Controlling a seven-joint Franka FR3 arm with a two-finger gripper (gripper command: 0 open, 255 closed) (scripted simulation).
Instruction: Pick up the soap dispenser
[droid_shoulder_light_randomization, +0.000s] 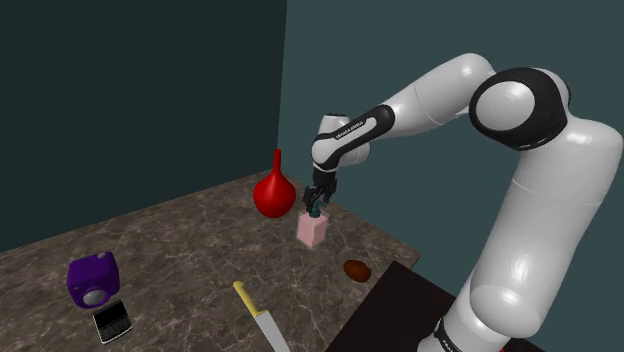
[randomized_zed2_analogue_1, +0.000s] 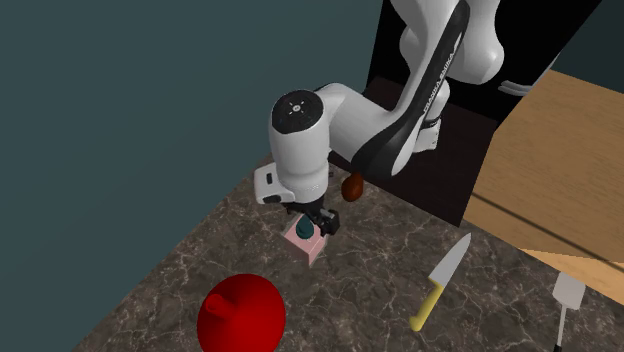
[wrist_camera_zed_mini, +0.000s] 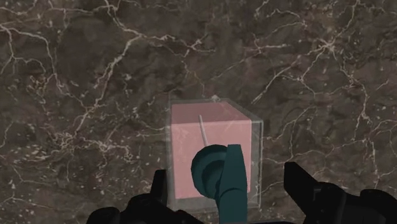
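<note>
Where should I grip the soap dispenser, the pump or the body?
Probably the body. The soap dispenser stands upright on the counter, and its pink boxy body has flat, parallel side walls. Come straight down from above, with the open gripper straddling those walls below the teal pump, which is narrow and rounded.

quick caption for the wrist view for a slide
Open gripper poised around the teal pump of a pink soap dispenser on a dark marbled counter.
</note>
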